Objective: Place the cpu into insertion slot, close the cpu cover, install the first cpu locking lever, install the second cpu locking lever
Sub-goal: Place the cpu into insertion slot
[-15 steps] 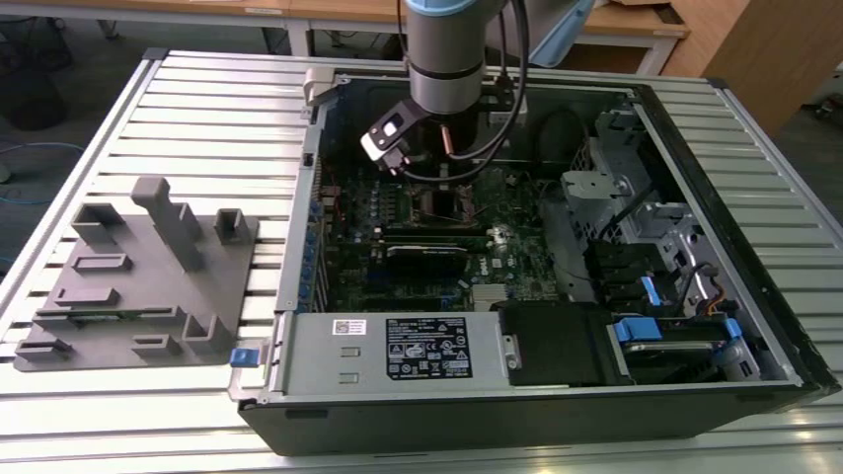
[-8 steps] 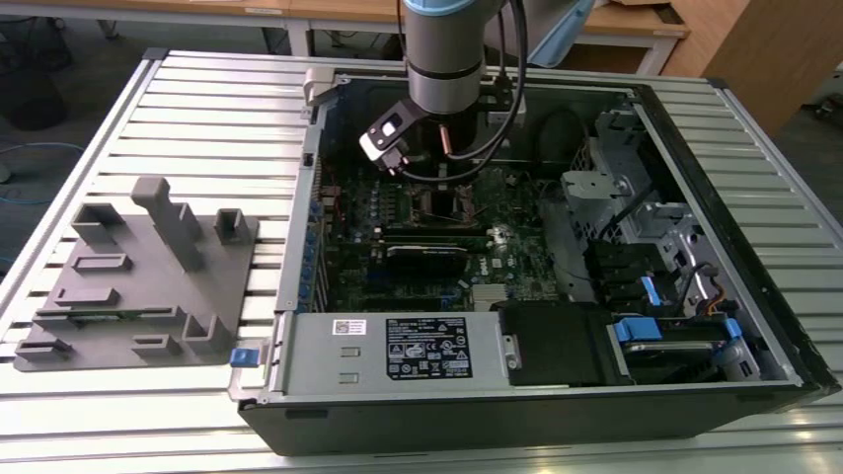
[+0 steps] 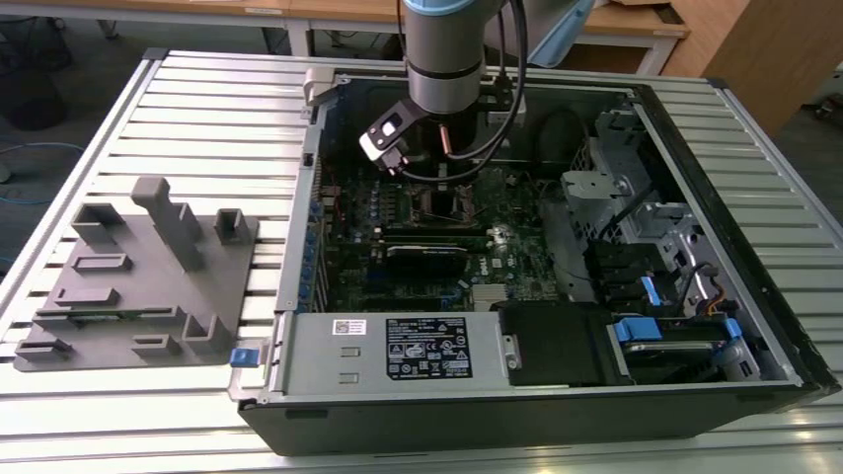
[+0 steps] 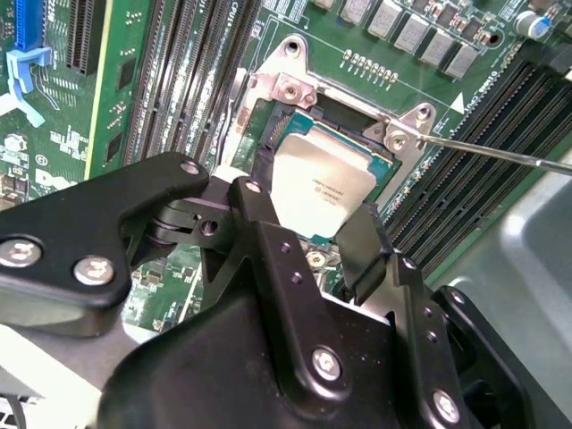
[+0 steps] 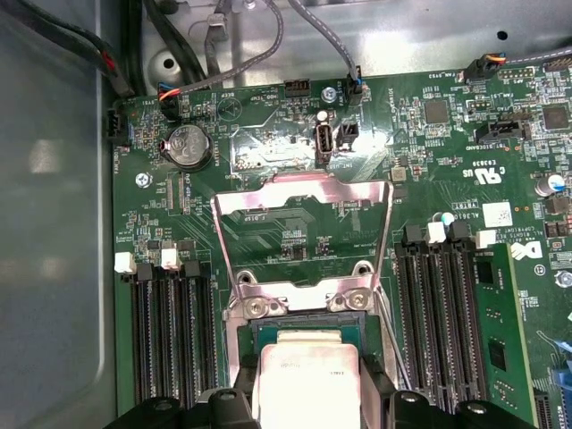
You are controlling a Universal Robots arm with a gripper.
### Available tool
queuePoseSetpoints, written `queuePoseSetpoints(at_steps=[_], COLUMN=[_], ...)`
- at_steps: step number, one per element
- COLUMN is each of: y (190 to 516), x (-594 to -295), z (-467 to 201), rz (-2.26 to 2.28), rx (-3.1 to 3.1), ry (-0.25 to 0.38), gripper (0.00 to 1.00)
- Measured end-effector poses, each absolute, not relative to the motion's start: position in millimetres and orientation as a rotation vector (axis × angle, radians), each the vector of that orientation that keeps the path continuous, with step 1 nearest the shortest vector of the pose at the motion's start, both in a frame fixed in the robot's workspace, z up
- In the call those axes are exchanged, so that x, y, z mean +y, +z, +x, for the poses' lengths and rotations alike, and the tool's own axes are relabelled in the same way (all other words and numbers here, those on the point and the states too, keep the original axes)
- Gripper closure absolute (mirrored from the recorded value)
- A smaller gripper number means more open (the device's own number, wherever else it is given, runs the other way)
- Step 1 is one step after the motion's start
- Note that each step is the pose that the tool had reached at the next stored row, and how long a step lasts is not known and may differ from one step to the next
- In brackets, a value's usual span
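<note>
Cpu gripped by end effector at insertion slot

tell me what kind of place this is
Probably a robotics lab or workshop: an open black desktop computer case lies on a slatted metal table, wooden desks stand behind it, and a black gripper holds a flat silver-grey square cpu over its green circuit board.

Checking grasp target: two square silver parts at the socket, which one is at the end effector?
The cpu, the solid-topped chip gripped in the end effector. The cpu cover, the windowed frame, stands swung open beyond it, untouched.
</note>
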State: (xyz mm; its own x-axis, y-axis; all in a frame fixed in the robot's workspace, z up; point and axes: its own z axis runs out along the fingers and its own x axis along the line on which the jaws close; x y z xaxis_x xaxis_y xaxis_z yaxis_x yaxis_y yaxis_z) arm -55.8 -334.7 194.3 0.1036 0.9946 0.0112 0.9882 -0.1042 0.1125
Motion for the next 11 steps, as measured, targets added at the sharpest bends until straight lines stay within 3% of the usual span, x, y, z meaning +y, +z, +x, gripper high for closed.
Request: queuePoseSetpoints(at_steps=[11], y=[200.5], x=[-334.7], z=[-55.8], rz=[2.276], rx=[2.05], ry=[0.129], gripper=[0.47])
